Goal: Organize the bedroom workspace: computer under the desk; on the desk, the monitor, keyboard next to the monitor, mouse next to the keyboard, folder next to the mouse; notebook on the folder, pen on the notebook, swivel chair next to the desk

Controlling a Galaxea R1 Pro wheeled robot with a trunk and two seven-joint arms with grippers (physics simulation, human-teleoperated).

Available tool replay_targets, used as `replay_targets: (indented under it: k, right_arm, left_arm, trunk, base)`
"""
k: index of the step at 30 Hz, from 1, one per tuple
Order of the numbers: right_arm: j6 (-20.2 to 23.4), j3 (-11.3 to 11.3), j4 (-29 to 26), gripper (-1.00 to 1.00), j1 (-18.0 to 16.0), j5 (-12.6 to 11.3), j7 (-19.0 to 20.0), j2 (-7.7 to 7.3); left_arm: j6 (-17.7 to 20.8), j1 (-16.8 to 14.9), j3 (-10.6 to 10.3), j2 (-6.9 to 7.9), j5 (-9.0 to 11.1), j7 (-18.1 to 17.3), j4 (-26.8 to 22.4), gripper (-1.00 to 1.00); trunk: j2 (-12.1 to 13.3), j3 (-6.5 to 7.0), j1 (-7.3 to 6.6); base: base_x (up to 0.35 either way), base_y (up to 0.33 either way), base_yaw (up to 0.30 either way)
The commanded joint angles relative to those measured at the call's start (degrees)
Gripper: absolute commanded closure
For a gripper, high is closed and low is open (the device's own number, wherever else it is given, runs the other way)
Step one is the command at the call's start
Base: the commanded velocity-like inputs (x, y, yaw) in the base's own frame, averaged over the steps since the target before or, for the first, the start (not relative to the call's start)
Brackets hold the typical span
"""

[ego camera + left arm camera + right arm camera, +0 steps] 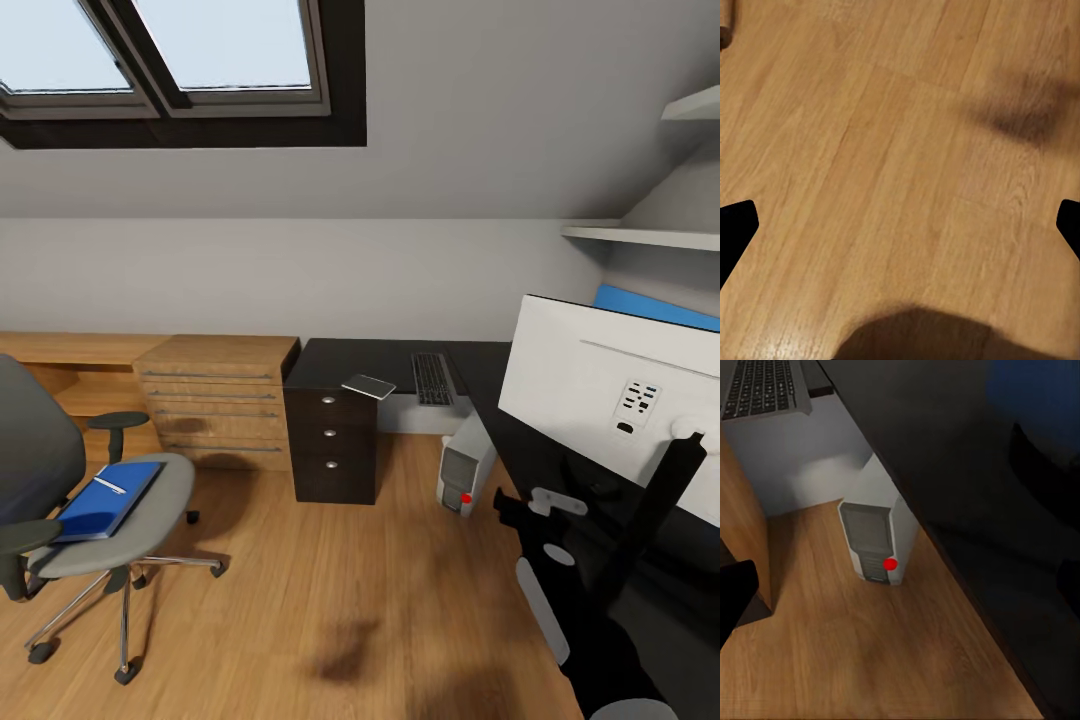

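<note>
Computer [467, 466] stands upright on the wooden floor [330, 600], tucked beneath the dark counter [400, 360]. Keyboard [433, 379] lies flat on that counter; monitor [620, 400] stands near it, back panel facing the robot. Blue folder [108, 500] rests on the swivel chair [110, 520] seat, well apart from the counter, a pen [110, 486] lying on it. Left pincer [900, 225] hangs over bare floor, fingers wide apart. Right pincer's [900, 600] spread cannot be told.
</note>
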Motion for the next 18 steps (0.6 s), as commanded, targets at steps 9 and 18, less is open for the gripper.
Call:
replay_targets:
  k: [9,18]
  right_arm:
    - [-3.9,0.1,0.5,-1.00,0.0,-0.4,-2.0,0.20]
    - [-5.9,0.1,2.2,-1.00,0.2,-0.3,-2.9,0.24]
  left_arm:
    - [-0.2,0.0,0.1,-0.02,0.0,0.3,0.0,-1.00]
    - [-0.2,0.0,0.2,-0.02,0.0,0.3,0.0,-1.00]
  trunk:
    - [0.0,0.00,0.00]
    - [0.0,0.22,0.00]
  base:
    - [0.000,0.000,-0.098]
    - [0.000,0.000,-0.235]
